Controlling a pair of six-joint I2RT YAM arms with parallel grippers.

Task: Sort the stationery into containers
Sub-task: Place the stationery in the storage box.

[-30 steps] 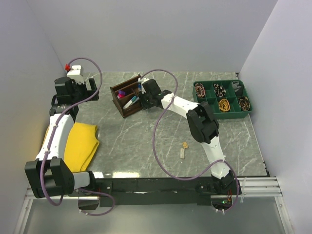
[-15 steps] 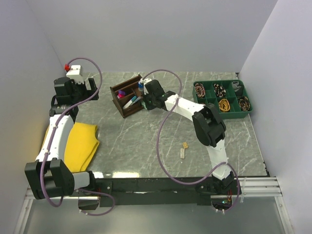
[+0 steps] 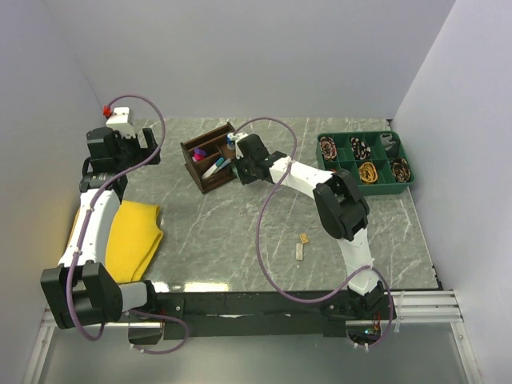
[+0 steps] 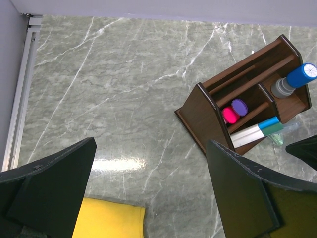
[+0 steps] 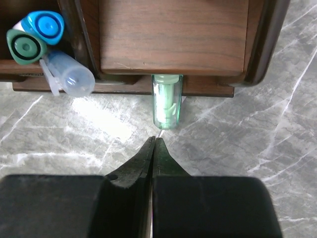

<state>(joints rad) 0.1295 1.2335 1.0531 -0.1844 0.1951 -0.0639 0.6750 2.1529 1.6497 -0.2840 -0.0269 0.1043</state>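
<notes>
The dark brown wooden organiser [image 3: 208, 156] stands at the back middle of the table. It holds pink-capped [image 4: 229, 115] and purple-capped [image 4: 239, 106] markers, a blue-capped cylinder [image 4: 300, 77] and two white pens with blue and green caps [image 4: 257, 132]. My right gripper [image 3: 237, 166] is shut and empty at the organiser's right end. In the right wrist view its tip [image 5: 154, 142] is just short of a translucent green pen end [image 5: 167, 101] that sticks out from under the organiser [image 5: 173, 37]. My left gripper [image 4: 153, 198] is open and empty, up to the organiser's left. Two small tan and white eraser pieces [image 3: 302, 245] lie on the table at front middle.
A green divided tray [image 3: 344, 166] with coiled items sits at the back right. A yellow cloth [image 3: 132, 236] lies at the left edge, and shows below my left gripper [image 4: 106, 218]. White walls close in the left, back and right sides.
My right gripper has moved slightly and its elbow has shifted right. My left gripper has moved slightly left. The organiser and erasers have not moved.
</notes>
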